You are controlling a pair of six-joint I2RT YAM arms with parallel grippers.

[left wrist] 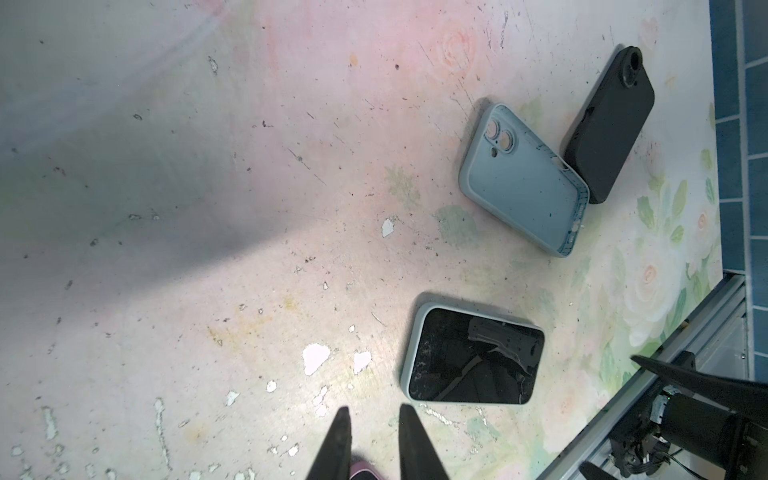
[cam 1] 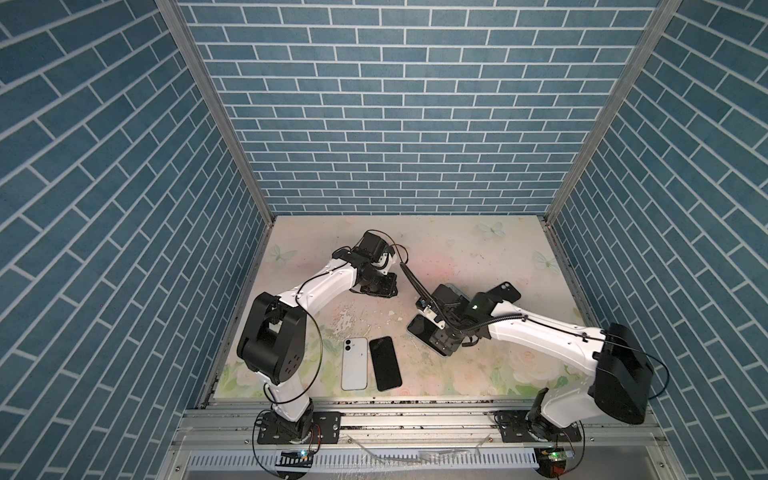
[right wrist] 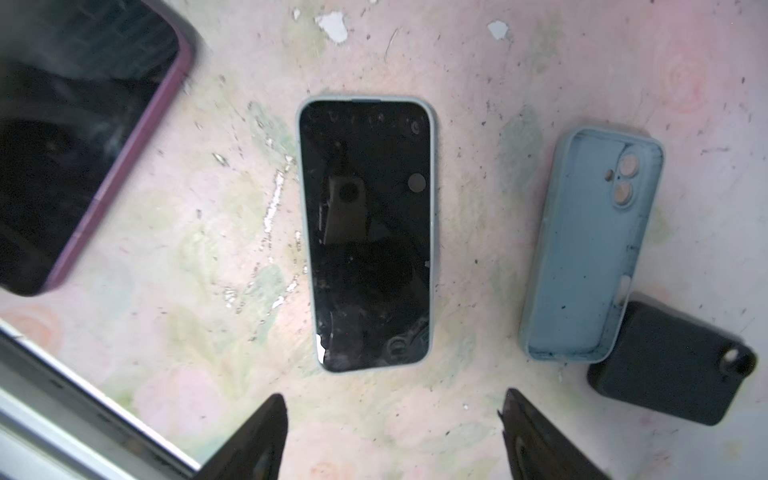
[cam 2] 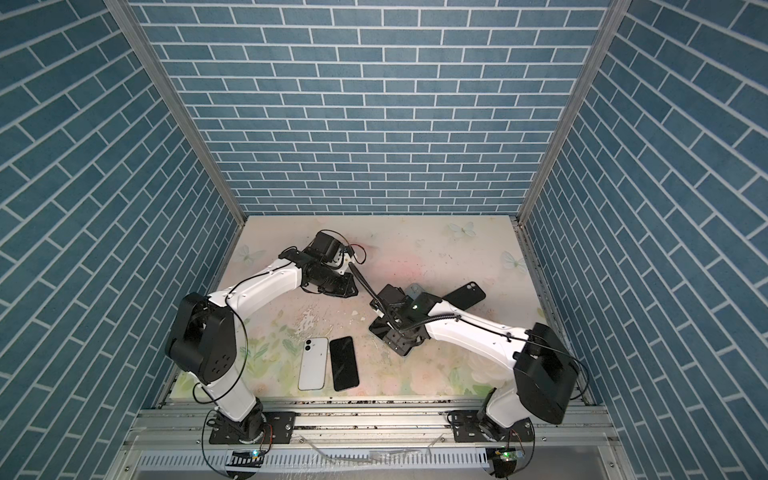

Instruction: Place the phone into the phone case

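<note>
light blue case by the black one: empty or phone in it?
Empty. The light blue case lies open side up beside the black case; its bare inner floor and camera cutouts show, with no phone inside.

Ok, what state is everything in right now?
Blue-cased phone: in its case, screen up
Empty blue case: open side up, touching black case
Black case: back up
White phone: face down
Purple-cased phone: screen up
Left gripper: nearly shut, empty
Right gripper: open, over blue-cased phone
</note>
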